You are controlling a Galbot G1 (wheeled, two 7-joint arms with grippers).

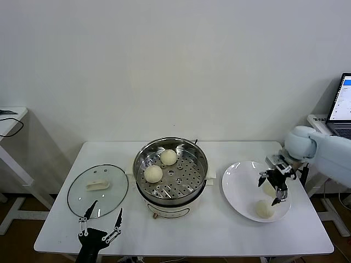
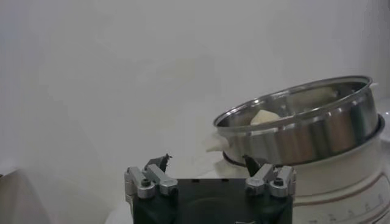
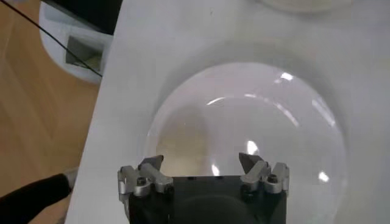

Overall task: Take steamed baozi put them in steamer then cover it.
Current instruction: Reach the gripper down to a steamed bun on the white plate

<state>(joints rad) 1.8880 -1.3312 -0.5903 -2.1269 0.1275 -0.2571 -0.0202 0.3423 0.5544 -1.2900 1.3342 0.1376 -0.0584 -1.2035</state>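
1. Black-fingered and spread wide, the left gripper (image 1: pixel 100 219) is waiting at the near edge of the table (image 1: pixel 186 235), holding nothing, just in front of the cover (image 1: pixel 97 190).
2. Glass with a metal rim and a cream handle, the cover is lying flat on the table to the left of the steamer (image 1: pixel 170 174), so the covering step is not yet done.
3. Sitting near the front of the white plate (image 1: pixel 236 189) on the right is one steamed baozi (image 1: pixel 265 209), untouched.
4. Hovering over that plate is the right gripper (image 1: pixel 276 185), its jaws standing wide apart and gripping nothing; it is pointing down toward a second bun (image 1: pixel 268 190), which is lying under its fingers and is partly hidden.
5. From the right wrist view the plate is filling the picture beneath the open jaws, but I cannot make out a bun there, so how closely the gripper is lined up is hard to say.
6. Stainless and shiny at mid-table, the steamer is already holding two buns on its perforated tray: one toward the front left (image 1: pixel 153 173), one farther back (image 1: pixel 168 157).
7. By my judgement the task is about half done: two buns are in, two are remaining on the plate, and the lid is coming last.
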